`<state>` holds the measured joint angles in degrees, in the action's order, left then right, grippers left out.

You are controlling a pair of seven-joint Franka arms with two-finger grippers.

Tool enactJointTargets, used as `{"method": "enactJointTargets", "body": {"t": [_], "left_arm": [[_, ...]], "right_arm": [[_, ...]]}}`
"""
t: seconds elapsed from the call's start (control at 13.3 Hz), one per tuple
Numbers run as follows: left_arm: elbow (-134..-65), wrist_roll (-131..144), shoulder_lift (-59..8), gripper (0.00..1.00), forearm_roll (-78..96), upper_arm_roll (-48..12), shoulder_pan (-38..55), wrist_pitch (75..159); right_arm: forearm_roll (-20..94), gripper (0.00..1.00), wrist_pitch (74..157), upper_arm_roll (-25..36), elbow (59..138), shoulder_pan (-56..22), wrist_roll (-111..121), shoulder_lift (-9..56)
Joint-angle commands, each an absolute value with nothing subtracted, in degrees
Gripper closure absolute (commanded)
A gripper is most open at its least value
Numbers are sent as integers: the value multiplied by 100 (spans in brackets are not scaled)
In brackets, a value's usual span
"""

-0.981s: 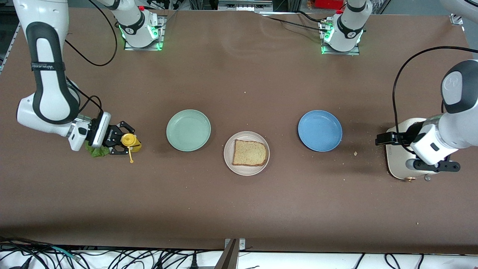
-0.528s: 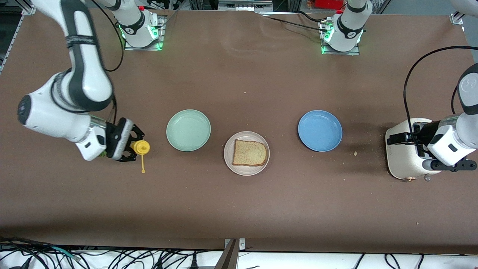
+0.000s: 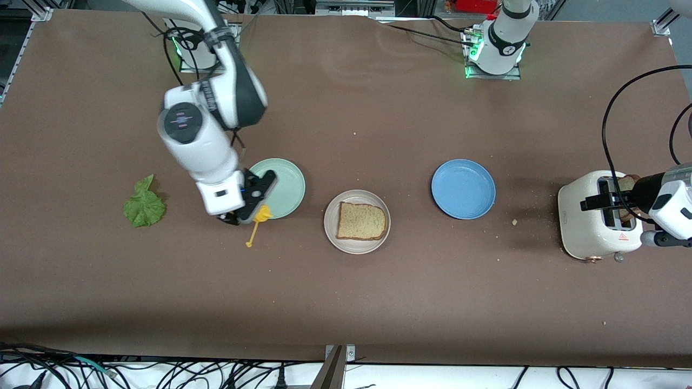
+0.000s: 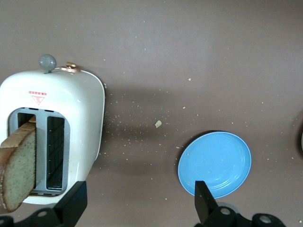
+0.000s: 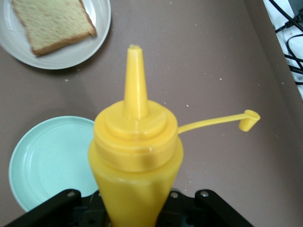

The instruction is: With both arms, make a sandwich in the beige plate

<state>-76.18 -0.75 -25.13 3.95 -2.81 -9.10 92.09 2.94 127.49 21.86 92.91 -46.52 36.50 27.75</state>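
a: right wrist view first — the right gripper [image 5: 135, 208] has its jaws clamped on a yellow squeeze bottle [image 5: 135, 161], nozzle pointing away from the wrist, its cap dangling on a strap.

b: and which way is the bread?

a: the bread slice [image 5: 52, 21] on the beige plate [image 5: 97, 40] lies just past the nozzle tip, with the mint plate [image 5: 45, 161] under the bottle. the bottle's long axis aims close to the slice, so that arm is nearer.

b: the other arm?

a: the left gripper [image 4: 137, 208] hangs with jaws wide and empty over the counter [image 4: 189, 47], between the toaster [image 4: 75, 113], with its second slice [image 4: 19, 170], and the blue plate [image 4: 215, 163]. the lettuce [image 3: 144, 205] lies at the right arm's end.
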Motion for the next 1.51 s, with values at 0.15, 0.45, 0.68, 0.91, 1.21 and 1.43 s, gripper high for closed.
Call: {"method": "enactJointTargets", "body": {"t": [0.15, 0.45, 0.68, 0.91, 1.21, 1.43], "left_arm": [[-7673, -62, -2434, 0, 219, -343, -1020, 9185], [-7690, -105, -2408, 0, 255, -360, -1020, 9158], [-7691, -79, -2391, 0, 229, -378, -1011, 9141], [-7708, -79, -2242, 0, 220, -378, -1011, 9001], [-7682, -70, -2110, 0, 211, -387, -1011, 8842], [-7690, -70, -2074, 0, 211, -387, -1011, 8745]], "right_arm": [[-1358, 100, 12622, 2303, 8332, -5649, 1805, 4103], [-1915, 100, 12246, 2329, 8315, -6274, 1417, 4639], [-2478, 100, 11779, 2320, 8209, -6503, 1081, 4868], [-2619, 100, 11699, 2329, 8209, -6644, 976, 5027], [-2576, 100, 11681, 2329, 8104, -6609, 888, 5045], [-1989, 100, 11663, 2408, 8042, -6426, 1080, 4660]]}}
